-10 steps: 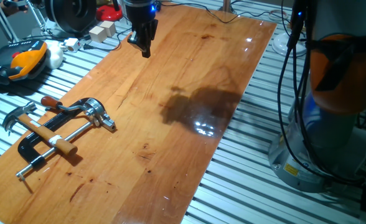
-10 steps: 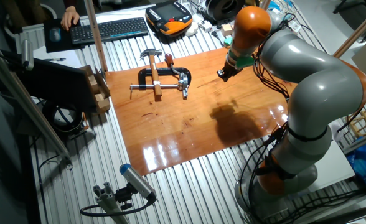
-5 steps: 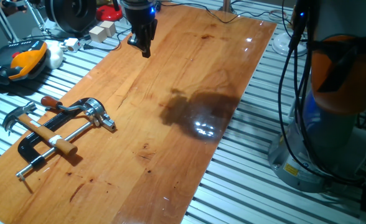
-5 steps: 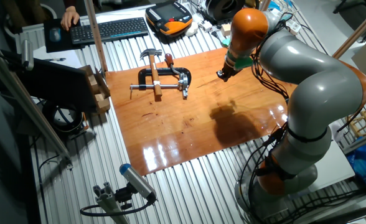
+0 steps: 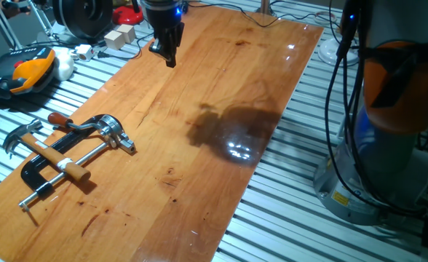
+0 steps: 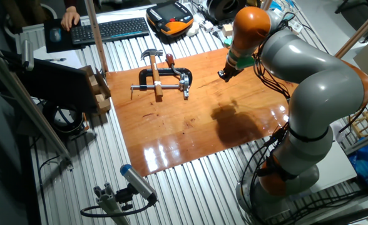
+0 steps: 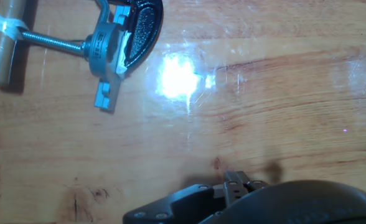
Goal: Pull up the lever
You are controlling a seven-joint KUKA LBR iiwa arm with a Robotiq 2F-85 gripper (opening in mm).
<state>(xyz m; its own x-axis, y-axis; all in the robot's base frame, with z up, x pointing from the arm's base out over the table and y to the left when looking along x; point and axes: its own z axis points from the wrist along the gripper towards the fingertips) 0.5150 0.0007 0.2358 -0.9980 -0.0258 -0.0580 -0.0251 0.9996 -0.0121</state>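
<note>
On the near left of the desk (image 5: 221, 145) lies the black bar clamp (image 5: 61, 156), a hammer (image 5: 36, 142) across it. The lever (image 5: 83, 128) rests low against the clamp's chrome head (image 5: 114, 132), reddish tip pointing left, untouched. At the far end the tool (image 5: 169, 54) hangs above the wood, well apart from the clamp, fingertips drawn together on nothing. Compared with half a second earlier, no displacement of tool or clamp is detectable.

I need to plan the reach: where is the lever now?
In one fixed view the lever lies at the board's near-left end, on the clamp's chrome head, beside the hammer, far from the claw.
</note>
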